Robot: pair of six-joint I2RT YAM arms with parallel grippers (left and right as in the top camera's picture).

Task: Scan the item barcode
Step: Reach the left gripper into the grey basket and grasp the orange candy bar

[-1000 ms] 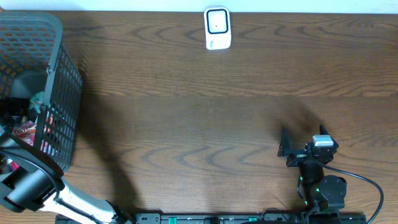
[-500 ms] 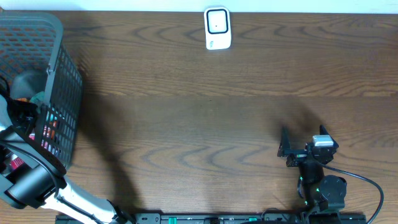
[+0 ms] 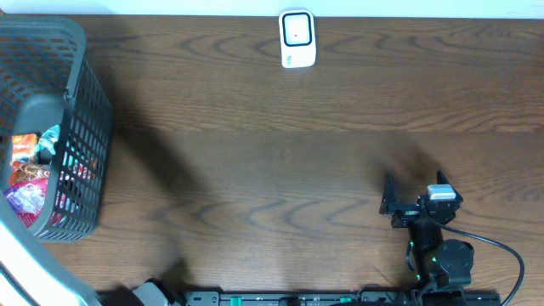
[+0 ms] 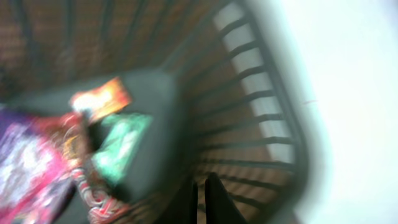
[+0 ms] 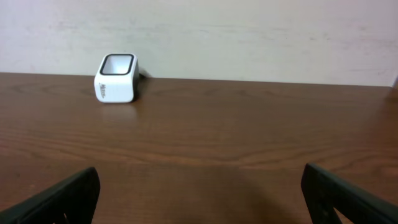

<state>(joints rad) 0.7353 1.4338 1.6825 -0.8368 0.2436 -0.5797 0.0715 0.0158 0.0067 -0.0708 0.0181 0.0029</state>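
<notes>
Black right arm (image 3: 438,251), grey wrist block (image 3: 442,195), black cable (image 3: 510,246), green lights (image 3: 436,259), black-fingered right gripper (image 5: 200,180), left arm (image 3: 25,270) seemingly pale

Left fingers (image 4: 219,202) together, out of basket (image 3: 89,144)

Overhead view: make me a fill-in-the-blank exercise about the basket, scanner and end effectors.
The mesh basket stands on the robot's ___ side.
The scanner has a ___ casing.
The right end effector is ___, holding nothing.
The left end effector is fully ___.
Missing: left; white; open; shut.
</notes>
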